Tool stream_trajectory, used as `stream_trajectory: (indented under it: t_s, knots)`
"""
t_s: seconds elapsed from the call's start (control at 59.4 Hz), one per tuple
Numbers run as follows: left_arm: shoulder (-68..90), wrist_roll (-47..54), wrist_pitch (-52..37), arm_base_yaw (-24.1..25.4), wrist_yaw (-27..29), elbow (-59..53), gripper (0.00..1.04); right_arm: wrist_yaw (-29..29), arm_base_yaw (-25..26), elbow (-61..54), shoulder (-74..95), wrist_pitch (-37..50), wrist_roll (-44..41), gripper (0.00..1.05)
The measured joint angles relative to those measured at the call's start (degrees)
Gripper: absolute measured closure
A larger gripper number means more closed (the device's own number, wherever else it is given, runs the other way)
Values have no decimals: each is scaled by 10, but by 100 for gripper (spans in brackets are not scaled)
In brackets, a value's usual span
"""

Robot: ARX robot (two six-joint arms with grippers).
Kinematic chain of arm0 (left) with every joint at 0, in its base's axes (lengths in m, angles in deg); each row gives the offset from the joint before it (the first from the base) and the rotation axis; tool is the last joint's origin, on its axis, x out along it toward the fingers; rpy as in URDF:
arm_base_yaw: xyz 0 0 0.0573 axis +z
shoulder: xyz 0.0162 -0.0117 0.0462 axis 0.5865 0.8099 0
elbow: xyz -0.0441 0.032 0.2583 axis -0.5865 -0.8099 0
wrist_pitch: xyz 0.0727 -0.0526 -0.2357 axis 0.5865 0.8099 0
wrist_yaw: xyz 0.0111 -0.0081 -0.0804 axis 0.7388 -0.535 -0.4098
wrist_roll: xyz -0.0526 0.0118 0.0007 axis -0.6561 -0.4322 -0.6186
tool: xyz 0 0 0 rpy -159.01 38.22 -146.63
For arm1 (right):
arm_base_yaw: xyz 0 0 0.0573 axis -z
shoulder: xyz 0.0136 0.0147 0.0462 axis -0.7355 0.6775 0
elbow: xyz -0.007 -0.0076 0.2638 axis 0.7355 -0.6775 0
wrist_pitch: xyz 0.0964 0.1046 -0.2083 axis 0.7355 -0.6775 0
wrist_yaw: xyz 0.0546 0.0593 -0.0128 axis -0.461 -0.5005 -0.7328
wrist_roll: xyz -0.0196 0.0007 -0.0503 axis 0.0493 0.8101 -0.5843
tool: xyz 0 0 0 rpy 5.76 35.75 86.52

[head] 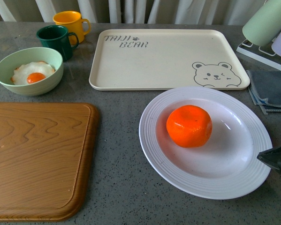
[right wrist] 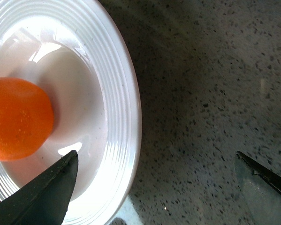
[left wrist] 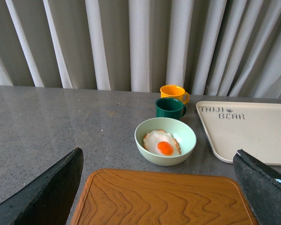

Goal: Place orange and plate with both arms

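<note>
Seeing the shiny round orange (head: 189,125) sitting in the big white ribbed plate (head: 155,143), I feel nearly done, my left claw (left wrist: 159,153) and right claw (right wrist: 156,157) wide open, empty.

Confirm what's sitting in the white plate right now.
One orange sits in the white plate, in its glossy centre, with nothing else visible around it. The patch of plate directly beneath the orange is covered, so that spot can't be checked.
</note>
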Motion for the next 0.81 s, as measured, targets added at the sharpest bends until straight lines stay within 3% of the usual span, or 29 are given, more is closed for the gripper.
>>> stream_trajectory:
  t_s: [0.303, 0.807]
  knots:
    - [0, 0, 0, 0, 0, 0, 9, 1, 0, 50, 122, 71, -11, 9]
    - [0, 0, 0, 0, 0, 0, 9, 17, -27, 106, 195, 99, -35, 9]
